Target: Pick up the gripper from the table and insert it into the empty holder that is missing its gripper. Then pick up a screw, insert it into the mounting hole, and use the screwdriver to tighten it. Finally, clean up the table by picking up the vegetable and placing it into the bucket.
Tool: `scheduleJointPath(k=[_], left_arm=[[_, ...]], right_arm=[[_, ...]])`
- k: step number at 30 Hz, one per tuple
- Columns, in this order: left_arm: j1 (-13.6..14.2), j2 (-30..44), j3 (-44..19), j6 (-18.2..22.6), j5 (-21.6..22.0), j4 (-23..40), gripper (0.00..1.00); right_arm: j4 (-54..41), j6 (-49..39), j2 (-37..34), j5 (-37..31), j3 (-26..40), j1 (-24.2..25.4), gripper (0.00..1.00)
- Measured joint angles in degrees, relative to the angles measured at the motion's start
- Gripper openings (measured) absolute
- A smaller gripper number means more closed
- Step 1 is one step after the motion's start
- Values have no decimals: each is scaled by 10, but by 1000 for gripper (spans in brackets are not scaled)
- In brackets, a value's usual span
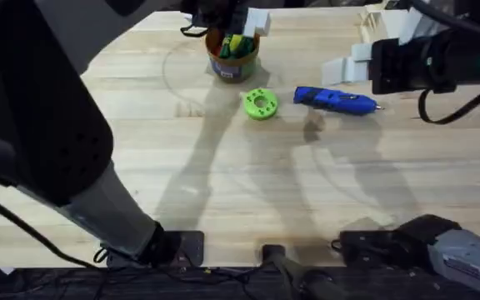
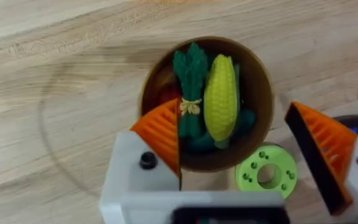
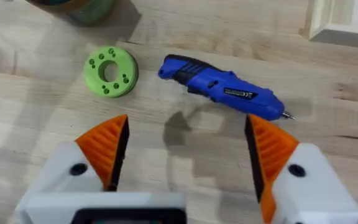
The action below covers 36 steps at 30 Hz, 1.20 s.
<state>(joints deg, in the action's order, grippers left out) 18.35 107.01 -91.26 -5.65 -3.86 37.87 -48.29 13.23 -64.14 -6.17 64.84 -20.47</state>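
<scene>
the bucket (image 1: 232, 57) stands on the wooden table (image 1: 223, 183) at the upper middle of the overhead frame, with the left gripper (image 1: 227, 21) hanging right above it. in the left wrist view the left gripper (image 2: 247, 146) has its two orange pads spread wide apart, holding nothing, one pad (image 2: 161, 132) overlapping the near rim of the bucket (image 2: 260, 81) and the other off to the lower right. inside the bucket lies the vegetable (image 2: 220, 96), a yellow corn cob, next to a dark green asparagus bunch (image 2: 188, 81). a green disc with holes (image 1: 260, 104) sits on the table just lower right of the bucket in the overhead frame, and the screwdriver (image 1: 333, 100) lies flat to the right of the disc, its thin bit pointing toward the right edge. the right gripper (image 3: 185, 152) hovers over bare wood near the screwdriver (image 3: 222, 92), its orange pads (image 3: 107, 149) spread wide and empty, with the green disc (image 3: 110, 70) at the upper left of that frame. in the overhead frame the right arm (image 1: 432, 62) reaches in from the upper right.
</scene>
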Motion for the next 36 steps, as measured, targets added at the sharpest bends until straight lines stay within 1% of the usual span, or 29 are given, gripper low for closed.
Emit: scheduleJointPath(k=[3, 7, 10, 15, 18, 22, 28, 33, 36], left_arm=[[0, -16, 0, 0, 3, 6, 986], [0, -66, 0, 0, 10, 38, 986], [0, -114, 0, 0, 22, 81, 986], [0, -182, 0, 0, 46, 158, 985], [0, -223, 16, 0, 56, 174, 986], [0, -305, 91, -3, 65, 174, 985], [0, -454, 240, -21, 76, 159, 986], [0, -547, 324, -30, 78, 160, 987], [0, -574, 351, -31, 79, 161, 987]], right_arm=[[0, 0, 0, 0, 0, 0, 991], [1, 0, 2, 0, 0, 0, 991], [1, 0, 17, 0, 0, 0, 992], [0, 0, 62, 0, 0, 0, 991], [-4, 0, 81, 0, 0, 0, 991], [-16, 0, 97, 0, 0, 0, 991], [-45, 0, 113, 0, 0, 0, 990], [-90, 0, 114, 0, -1, 0, 991], [-94, 0, 114, 0, -1, 0, 991]])
